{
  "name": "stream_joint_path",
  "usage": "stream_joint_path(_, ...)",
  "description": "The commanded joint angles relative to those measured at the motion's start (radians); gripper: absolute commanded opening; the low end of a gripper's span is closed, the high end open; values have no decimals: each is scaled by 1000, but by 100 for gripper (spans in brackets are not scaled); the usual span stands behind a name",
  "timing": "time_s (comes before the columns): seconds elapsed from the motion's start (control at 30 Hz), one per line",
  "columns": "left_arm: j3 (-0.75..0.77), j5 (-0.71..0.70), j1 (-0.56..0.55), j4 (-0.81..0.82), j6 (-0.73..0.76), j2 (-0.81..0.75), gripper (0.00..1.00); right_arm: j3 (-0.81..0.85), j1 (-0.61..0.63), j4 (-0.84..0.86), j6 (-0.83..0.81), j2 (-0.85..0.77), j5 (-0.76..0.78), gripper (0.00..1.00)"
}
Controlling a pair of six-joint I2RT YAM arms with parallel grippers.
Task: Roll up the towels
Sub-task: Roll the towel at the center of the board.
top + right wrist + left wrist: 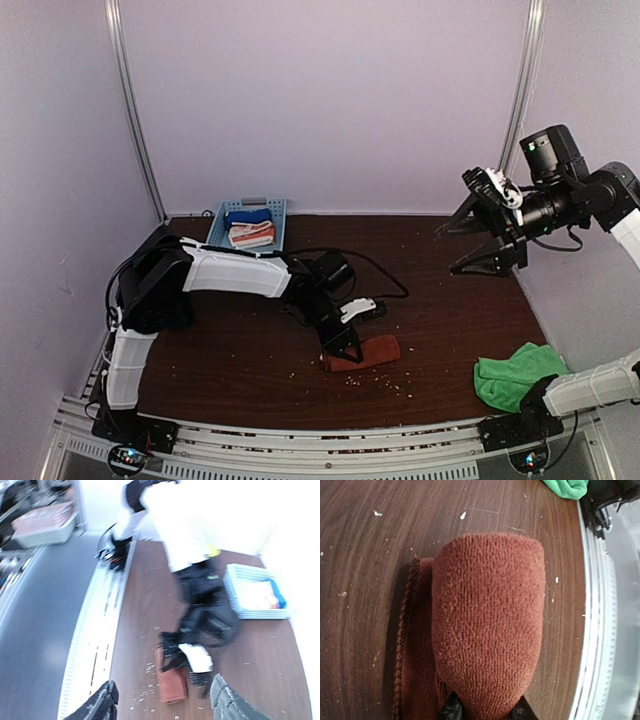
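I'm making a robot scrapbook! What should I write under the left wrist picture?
Rolled rust towel, pinched by the left fingers on a crumb-speckled brown table, green towel peeking in up top.

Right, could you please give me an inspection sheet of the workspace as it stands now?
Surface: dark wooden table, dotted with pale crumbs, mostly towards the front.
Job's things: rust towel rolled, lying mid-table; green towel crumpled, not rolled, at the front right.
Clutter: blue basket at the back left, holding a blue cloth and a striped cloth.
Grippers: left gripper closed on one end of the rust towel; right gripper open, empty, raised above the right side.
Cables: black cable looping on the table beside the left arm.
Surroundings: pale walls; metal rail along the near edge.
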Motion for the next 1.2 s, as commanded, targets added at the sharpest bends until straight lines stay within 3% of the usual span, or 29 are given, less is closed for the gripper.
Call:
stream_joint_path(0.0,5,89,44,-152,-17,118,25,-148,121,-11,-64,11,101,60)
stream_joint_path(0.17,74,99,54,-202,-13,161,25,-398,316,178,9,2,412,46)
stream_joint_path(0.4,86,78,66,-215,-14,181,25,-598,469,534,114,40,804,53)
stream_joint_path(0.87,99,89,74,-233,4,196,25,-766,494,865,34,285,956,58)
stream_joint_path(1.17,99,91,78,-234,9,200,25,-726,496,839,-11,272,960,58)
